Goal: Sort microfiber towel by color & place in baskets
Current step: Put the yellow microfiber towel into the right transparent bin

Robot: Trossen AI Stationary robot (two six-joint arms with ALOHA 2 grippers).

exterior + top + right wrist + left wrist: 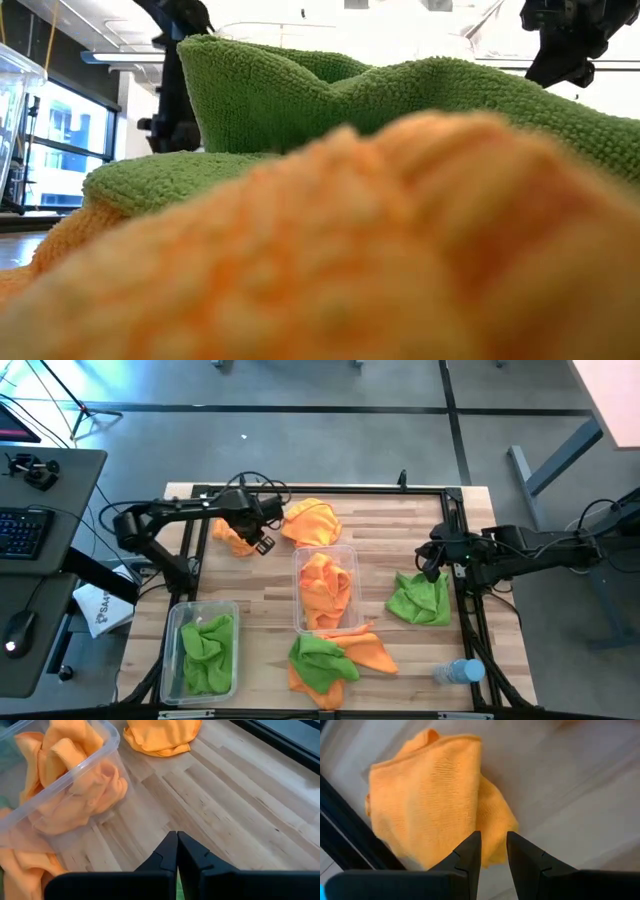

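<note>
left gripper (262, 543) up at the far left of the wooden table (400, 525), hovering over a lone orange towel (232, 538) by the table's dark edge frame (300, 490). fingers (470, 857) parted a little, nothing pinched between them, tips just above that cloth's near edge in the left wrist view (427, 795). right gripper (432, 560) over on the right side, poised high above a crumpled green towel (420, 598), clenched tight with fingers (169, 852) pressed together and empty.

middle basket (349, 555), clear plastic, packed with orange towels (326, 588); seen again through its see-through wall from the right wrist (65, 795). another orange cloth (310, 522) lying just beyond that bin's far end, also showing flat on the wood in the right wrist view (162, 735). second basket (178, 622) at the near left corner, holding green cloths (208, 650). near the front edge, a green towel (322, 658) heaped on more orange ones (372, 652), touching the middle bin's near end. low view filled almost wholly by that heap: green (400, 100) behind, blurred orange (380, 260) in front. clear water bottle (458, 672) lying at the near right.
</note>
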